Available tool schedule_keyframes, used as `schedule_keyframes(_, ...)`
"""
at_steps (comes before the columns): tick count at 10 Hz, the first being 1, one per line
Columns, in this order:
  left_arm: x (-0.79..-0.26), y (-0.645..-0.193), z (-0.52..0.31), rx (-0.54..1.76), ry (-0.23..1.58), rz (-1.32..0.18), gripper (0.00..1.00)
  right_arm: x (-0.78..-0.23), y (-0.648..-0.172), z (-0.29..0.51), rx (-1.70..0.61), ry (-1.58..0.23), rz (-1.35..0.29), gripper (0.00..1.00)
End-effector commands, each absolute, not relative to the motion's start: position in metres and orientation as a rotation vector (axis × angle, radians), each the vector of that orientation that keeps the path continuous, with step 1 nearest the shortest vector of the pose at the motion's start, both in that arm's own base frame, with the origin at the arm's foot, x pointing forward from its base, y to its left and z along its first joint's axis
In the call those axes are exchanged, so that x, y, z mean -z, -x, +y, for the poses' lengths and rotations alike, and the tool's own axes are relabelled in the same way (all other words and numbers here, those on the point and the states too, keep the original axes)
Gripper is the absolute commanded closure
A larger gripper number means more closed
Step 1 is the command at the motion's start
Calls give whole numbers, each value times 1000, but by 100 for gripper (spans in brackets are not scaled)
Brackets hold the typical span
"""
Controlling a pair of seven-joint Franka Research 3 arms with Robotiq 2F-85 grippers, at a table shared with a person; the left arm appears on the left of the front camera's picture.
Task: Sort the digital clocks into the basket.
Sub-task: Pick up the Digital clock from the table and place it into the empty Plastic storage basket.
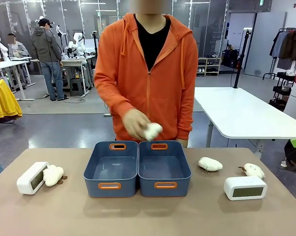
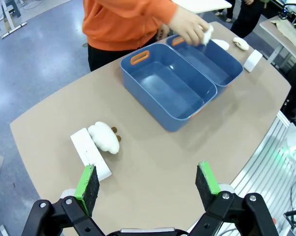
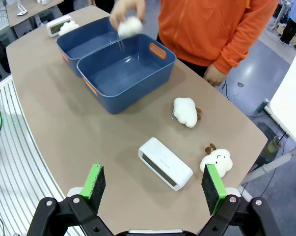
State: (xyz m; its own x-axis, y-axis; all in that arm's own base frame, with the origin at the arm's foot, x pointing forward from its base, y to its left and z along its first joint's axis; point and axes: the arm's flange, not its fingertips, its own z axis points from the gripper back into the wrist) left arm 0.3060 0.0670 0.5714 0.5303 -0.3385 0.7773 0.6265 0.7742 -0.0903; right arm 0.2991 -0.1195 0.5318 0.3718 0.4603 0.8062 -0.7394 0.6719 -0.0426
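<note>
Left clock (image 1: 32, 178): white, rounded, grey-green face; standing at table's left end, turned at an angle.
Right clock (image 1: 245, 188): matching; standing at table's right, face toward robot.
Left basket (image 1: 91, 169), right basket (image 1: 186, 169): dark blue, orange-rimmed handle slots; touching side by side at centre, both empty.

I see the tan worktop (image 1: 148, 216) carrying two dark blue bins pressed side by side at its middle: the left basket (image 1: 123, 189) and the right basket (image 1: 179, 187). Far to my left sits the left clock (image 1: 32, 178) with a cream plush (image 1: 53, 175) against it. On my right stands the right clock (image 1: 245, 188), with a plain plush (image 1: 209, 164) and a faced plush (image 1: 254, 170) lying just beyond it.
</note>
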Motion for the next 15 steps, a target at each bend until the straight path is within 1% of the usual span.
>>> schedule_keyframes(1, -570, -306, 67, 608, 382, -822, 0, -532, -300, -121, -808, -355, -903, 0)
schedule_keyframes(4, -570, -306, 67, 608, 382, -822, 0, -532, -299, -119, -790, -354, -900, 0)
schedule_keyframes(5, -570, -306, 67, 608, 382, -822, 0, -535, -316, -114, -1191, -277, -766, 0)
schedule_keyframes(6, -570, -306, 67, 608, 382, -822, 0, -537, -340, -109, -1546, -281, -680, 0)
schedule_keyframes(7, -570, -306, 67, 608, 382, -822, 0, -535, -359, -99, -1804, -149, -560, 0)
schedule_keyframes(8, -570, -306, 67, 608, 382, -822, 0, -522, -380, -74, -1945, 5, -382, 0)
schedule_keyframes(10, -570, -306, 67, 608, 382, -822, 0, -470, -416, -20, -2050, 27, -297, 0)
schedule_keyframes(12, -570, -306, 67, 608, 382, -822, 0, -431, -436, -3, -2015, 44, -159, 0)
schedule_keyframes(13, -570, -306, 67, 608, 382, -822, 0, -416, -442, 0, -1996, 29, -135, 0)
schedule_keyframes(14, -570, -306, 67, 608, 382, -822, 0, -404, -447, 1, -1982, 105, -128, 0)
schedule_keyframes(15, -570, -306, 67, 608, 382, -822, 0, -394, -452, 1, -1960, 135, -124, 0)
